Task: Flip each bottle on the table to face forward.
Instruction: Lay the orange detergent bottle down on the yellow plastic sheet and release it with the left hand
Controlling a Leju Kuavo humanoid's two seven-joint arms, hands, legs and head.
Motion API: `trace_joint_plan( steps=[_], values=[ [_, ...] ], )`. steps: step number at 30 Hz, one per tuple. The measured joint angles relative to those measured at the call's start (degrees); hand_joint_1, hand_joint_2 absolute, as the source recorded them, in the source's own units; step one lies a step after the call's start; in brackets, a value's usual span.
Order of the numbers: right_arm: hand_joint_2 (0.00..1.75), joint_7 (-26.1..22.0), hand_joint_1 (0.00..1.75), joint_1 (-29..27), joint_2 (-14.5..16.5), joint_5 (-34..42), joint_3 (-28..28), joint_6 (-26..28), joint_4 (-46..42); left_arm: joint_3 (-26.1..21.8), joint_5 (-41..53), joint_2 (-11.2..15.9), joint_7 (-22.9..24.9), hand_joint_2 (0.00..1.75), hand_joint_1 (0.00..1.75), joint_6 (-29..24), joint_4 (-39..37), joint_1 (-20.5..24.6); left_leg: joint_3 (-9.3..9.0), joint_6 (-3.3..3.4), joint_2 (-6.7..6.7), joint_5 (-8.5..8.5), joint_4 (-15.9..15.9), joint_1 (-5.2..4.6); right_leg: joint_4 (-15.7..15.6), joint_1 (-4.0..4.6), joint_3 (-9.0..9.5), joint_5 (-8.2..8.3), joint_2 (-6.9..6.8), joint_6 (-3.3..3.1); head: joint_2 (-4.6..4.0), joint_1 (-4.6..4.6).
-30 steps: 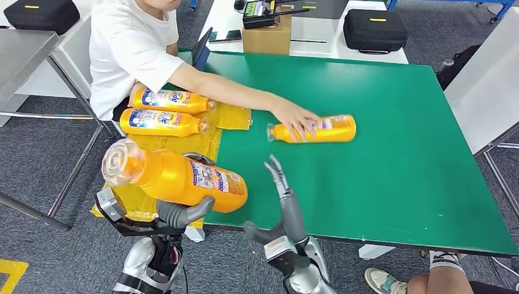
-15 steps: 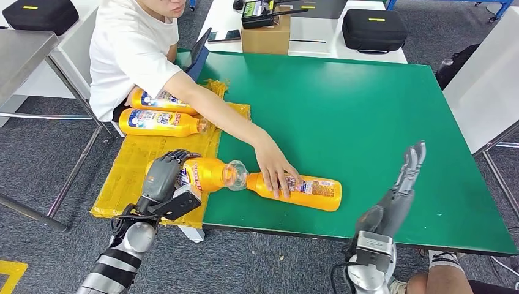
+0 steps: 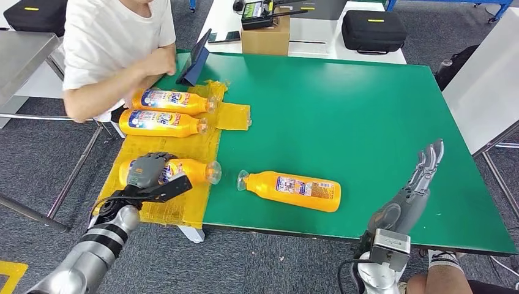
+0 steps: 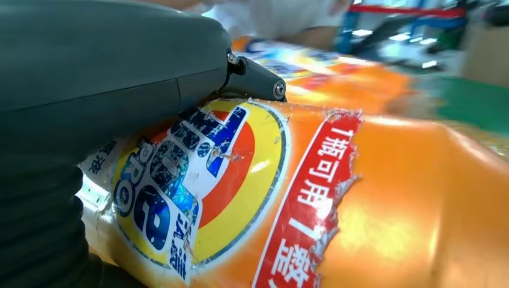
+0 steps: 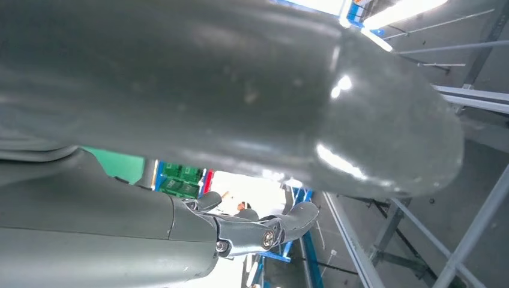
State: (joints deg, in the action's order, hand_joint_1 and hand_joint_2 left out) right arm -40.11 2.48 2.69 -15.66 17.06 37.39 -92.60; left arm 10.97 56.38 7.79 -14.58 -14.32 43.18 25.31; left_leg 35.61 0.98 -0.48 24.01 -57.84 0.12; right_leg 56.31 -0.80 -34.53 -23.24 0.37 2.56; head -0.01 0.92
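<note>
The left hand (image 3: 149,170) is closed over an orange bottle (image 3: 183,171) that lies on its side on the yellow mat (image 3: 153,149) at the table's (image 3: 367,110) 8 o'clock corner, fingers wrapped across the label, clear cap pointing toward 3 o'clock. In the left wrist view the index finger presses on the bottle (image 4: 360,198) just above a round blue-and-red logo with a red strip of white lettering, and the label's edges are torn. The silver left arm reaches in from 7 o'clock, low and nearly flat.

A second orange bottle (image 3: 292,190) lies on its side on the green surface at about 6 o'clock, cap toward 9 o'clock, close to the held bottle's cap but apart from it; its small-print label faces up. No hand touches it.

The right hand (image 3: 416,184) hangs off the table's 5 o'clock edge, fingers straight, spread and pointing up toward 1 o'clock, holding nothing.

Two more orange bottles (image 3: 171,101) (image 3: 160,122) lie side by side on the mat at 10 o'clock, bright labels up. A person in a white shirt (image 3: 110,37) sits beside them, hands drawn back near a dark tablet (image 3: 197,58).
</note>
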Motion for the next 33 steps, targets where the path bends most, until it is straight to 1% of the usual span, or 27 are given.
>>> trace_joint_plan(
  steps=[3,6,9,10,13,14,17,24,28,33],
  values=[
    [0.00,0.00,0.00,0.30,-0.14,0.50,0.63,-0.28,0.93,-1.07,1.48,1.32,1.48,1.75,1.75,-1.07,-5.69,3.15,-0.07,-0.02,0.01,-0.02,0.00,0.02,0.08,0.01,0.02,0.00,0.00,-0.01,0.00,-0.01],
    [0.00,0.00,0.00,0.69,-0.19,0.43,1.35,-0.49,1.94,-2.49,1.08,1.85,2.33,1.75,1.75,-1.07,-9.76,5.60,-0.14,-0.04,0.01,-0.03,0.00,0.01,0.13,0.00,0.08,0.00,0.00,-0.01,0.00,0.00],
    [0.00,0.00,0.00,1.05,-0.22,0.49,1.98,-0.92,2.83,-3.38,0.72,2.11,1.12,1.75,1.75,-0.15,-12.49,7.15,-0.21,-0.04,0.00,-0.03,0.00,0.01,0.13,0.00,0.14,0.00,0.00,-0.02,0.00,0.00],
    [0.00,0.00,0.00,1.19,-0.23,0.56,2.16,-1.04,3.11,-3.66,0.54,2.15,0.33,1.75,1.67,0.42,-13.11,7.51,-0.23,-0.04,0.00,-0.02,0.00,0.01,0.13,0.00,0.17,-0.01,0.00,-0.02,0.00,0.00],
    [0.00,0.00,0.00,1.63,-0.30,1.13,2.64,-1.30,3.90,-4.29,0.27,2.21,-2.80,1.75,0.42,3.09,-14.50,8.14,-0.33,-0.05,-0.01,-0.02,0.01,0.01,0.13,0.00,0.29,-0.03,-0.01,-0.04,0.01,0.01],
    [0.00,0.00,0.00,1.80,-0.33,1.38,2.78,-1.33,4.12,-4.41,0.08,2.25,-4.15,1.75,0.07,4.18,-14.76,8.18,-0.35,-0.05,-0.02,-0.02,0.01,0.01,0.13,0.00,0.32,-0.03,-0.01,-0.04,0.01,0.01],
    [0.00,0.00,0.00,2.26,-0.50,1.93,3.10,-1.47,4.67,-4.66,-0.65,2.42,-7.70,1.75,0.00,6.67,-15.19,8.05,-0.38,-0.05,-0.02,-0.02,0.01,0.01,0.14,0.00,0.35,-0.03,-0.01,-0.04,0.01,0.01],
    [0.00,0.00,0.00,3.18,-0.91,2.72,3.64,-1.91,5.60,-4.96,-2.40,2.50,-13.83,1.75,0.00,10.55,-14.94,6.63,-0.44,-0.04,-0.36,-0.03,0.01,-0.05,0.13,-0.07,0.51,-0.09,-0.21,-0.03,0.01,0.01],
    [0.00,0.00,0.00,4.04,-1.09,3.05,3.86,-1.91,6.05,-4.97,-3.02,2.56,-15.36,1.75,0.00,11.85,-13.79,5.76,-0.46,-0.05,-0.43,-0.05,0.01,-0.05,0.13,-0.06,0.55,-0.10,-0.27,-0.04,0.00,0.01],
    [0.00,0.00,0.00,4.37,-1.27,3.32,4.25,-1.93,6.40,-4.96,-3.17,2.59,-15.77,1.75,0.00,12.15,-13.02,5.23,-0.46,-0.06,-0.43,-0.06,0.01,-0.05,0.13,-0.07,0.57,-0.09,-0.27,-0.04,0.01,0.01]
  ],
)
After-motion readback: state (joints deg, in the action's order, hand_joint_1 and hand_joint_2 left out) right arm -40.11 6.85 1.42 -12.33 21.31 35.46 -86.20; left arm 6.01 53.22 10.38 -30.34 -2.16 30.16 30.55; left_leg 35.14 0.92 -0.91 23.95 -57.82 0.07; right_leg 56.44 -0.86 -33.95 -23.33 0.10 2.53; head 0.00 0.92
